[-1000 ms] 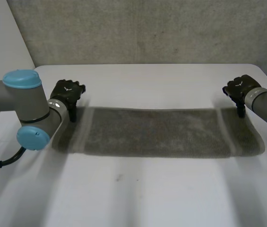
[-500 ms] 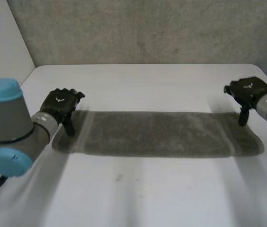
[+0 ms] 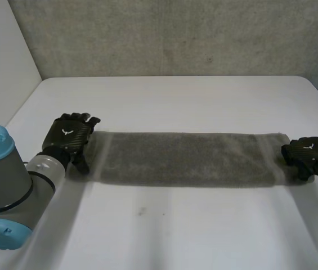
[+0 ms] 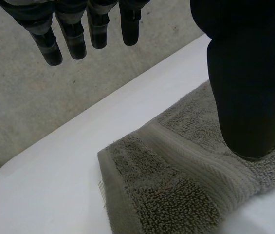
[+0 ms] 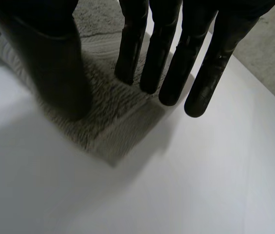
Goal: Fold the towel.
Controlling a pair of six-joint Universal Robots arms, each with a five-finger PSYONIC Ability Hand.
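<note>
The towel (image 3: 181, 158) lay flat in a long strip, one short end under each of my thumbs. My left hand (image 3: 67, 138) was spread, holding nothing, and my right hand was closing at the right end. I judged I should pinch only the right end before lifting.

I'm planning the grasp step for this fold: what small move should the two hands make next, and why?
The long grey terry towel lies flat on the white table. The left hand is over its left end and the right hand over its right end, the left with fingers open, the right with fingers closing, holding nothing yet. So probably close the right hand on the right end and keep the left hand clear.
</note>
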